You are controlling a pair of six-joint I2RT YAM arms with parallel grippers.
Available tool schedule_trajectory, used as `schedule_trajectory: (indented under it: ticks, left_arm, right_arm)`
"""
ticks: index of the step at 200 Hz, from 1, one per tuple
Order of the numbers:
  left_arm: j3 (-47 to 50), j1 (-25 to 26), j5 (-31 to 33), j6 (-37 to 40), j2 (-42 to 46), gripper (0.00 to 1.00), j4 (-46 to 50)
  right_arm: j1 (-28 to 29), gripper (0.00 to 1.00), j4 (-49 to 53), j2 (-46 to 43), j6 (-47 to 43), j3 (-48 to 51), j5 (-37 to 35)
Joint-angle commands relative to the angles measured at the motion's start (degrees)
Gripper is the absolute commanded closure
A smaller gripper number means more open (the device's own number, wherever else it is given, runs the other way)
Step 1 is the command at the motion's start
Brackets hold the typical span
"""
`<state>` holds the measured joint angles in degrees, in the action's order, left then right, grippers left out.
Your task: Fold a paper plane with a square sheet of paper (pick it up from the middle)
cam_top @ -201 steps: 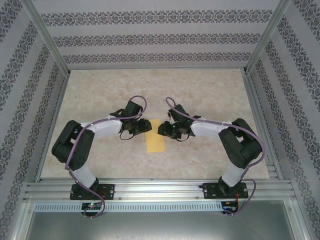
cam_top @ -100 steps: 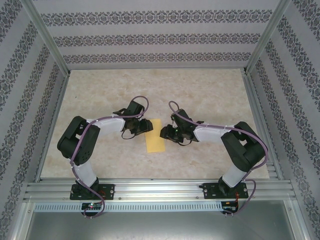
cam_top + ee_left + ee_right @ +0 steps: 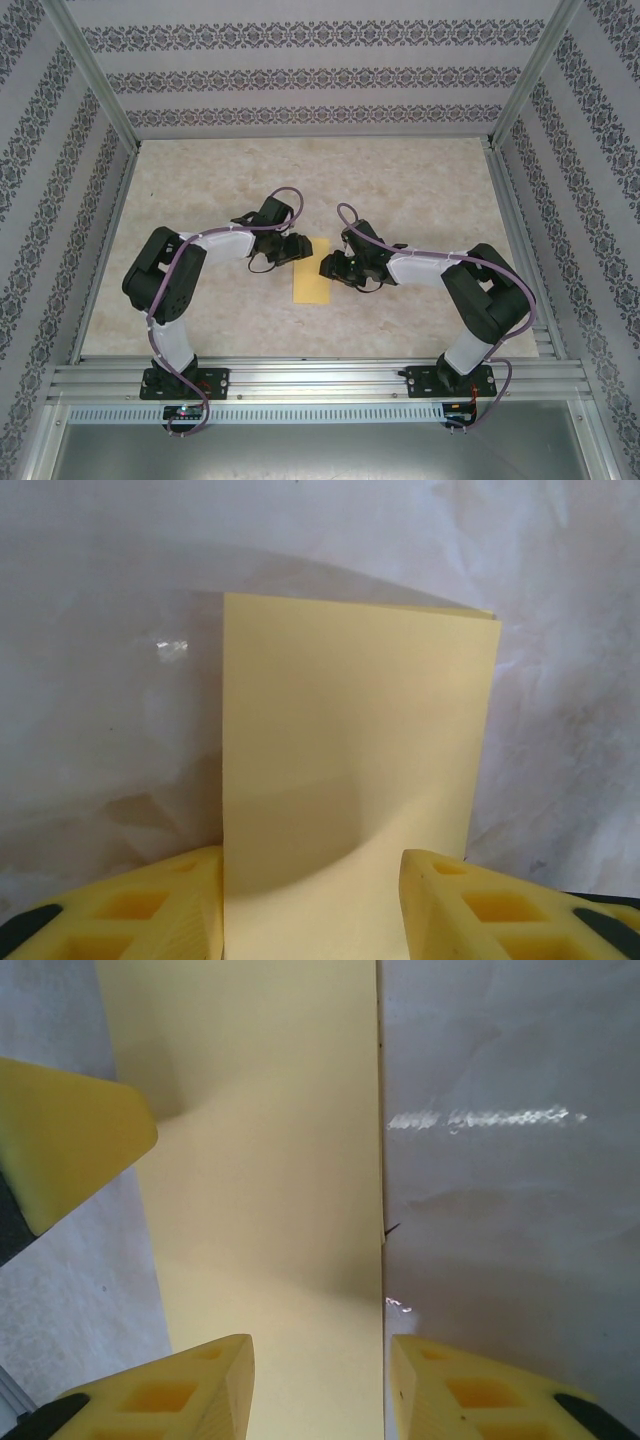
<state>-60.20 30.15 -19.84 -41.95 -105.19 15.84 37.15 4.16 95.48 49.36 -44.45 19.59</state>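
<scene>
A thin yellow paper sheet, folded into a narrow rectangle, lies flat on the beige marbled tabletop. The left gripper at its far-left corner and the right gripper at its right edge both hold their jaws spread over it.

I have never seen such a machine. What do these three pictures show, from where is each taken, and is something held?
You see two robot arms bolted to the near edge of a table. The wide picture comes from a camera above and behind them: the left arm and the right arm bend toward each other. Between them lies a yellow sheet of paper, a narrow rectangle. The other two pictures come from cameras on the wrists; the yellow blocks at the bottom are each arm's own fingers. Both pairs of jaws stand open over the paper, which lies flat; nothing seems gripped.
</scene>
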Motion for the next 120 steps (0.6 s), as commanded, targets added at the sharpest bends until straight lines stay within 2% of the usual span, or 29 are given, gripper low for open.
schedule_trajectory:
  ticks: [1,19,38,67,91,120]
  left_arm:
    - [-1.06,0.46,4.12,2.31,1.82,0.47,2.31]
    - [-0.29,0.45,8.42,2.18,3.93,0.46,5.94]
    - [1.64,0.54,9.71,1.54,7.21,0.48,6.26]
    - [4.21,1.68,5.92,1.63,12.02,0.60,2.24]
    - [3.63,2.87,1.21,2.53,11.30,0.68,0.85]
    - [3.34,3.56,1.74,1.86,8.42,0.74,1.49]
  right_arm:
    - [0.57,0.59,-1.38,-2.13,0.50,0.76,-1.04]
    - [0.62,0.58,-1.49,-2.61,0.73,1.09,-1.40]
    - [0.63,0.57,-1.76,-3.27,1.25,1.70,-1.87]
    - [0.64,0.57,-2.22,-4.25,2.09,3.01,-2.51]
    - [0.65,0.57,-2.86,-4.77,3.05,4.13,-2.70]
    - [0.85,0.57,-3.20,-4.62,3.27,4.24,-2.04]
